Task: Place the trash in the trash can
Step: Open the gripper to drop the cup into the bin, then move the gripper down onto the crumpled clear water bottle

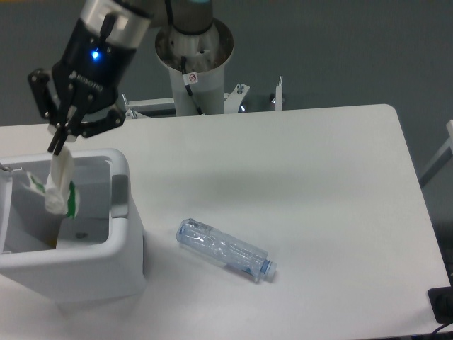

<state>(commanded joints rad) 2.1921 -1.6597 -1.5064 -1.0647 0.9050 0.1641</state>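
We see our hand (pixel 59 139) pinching the wrapper (pixel 59 185) above the bin (pixel 119 185); the bottle (pixel 225 250) lies on the bench (pixel 318 184).

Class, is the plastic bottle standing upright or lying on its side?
Lying on its side: the bottle rests lengthwise on the table.

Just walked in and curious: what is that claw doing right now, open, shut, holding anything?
Gripper: shut on the wrapper, which dangles over the open trash can.
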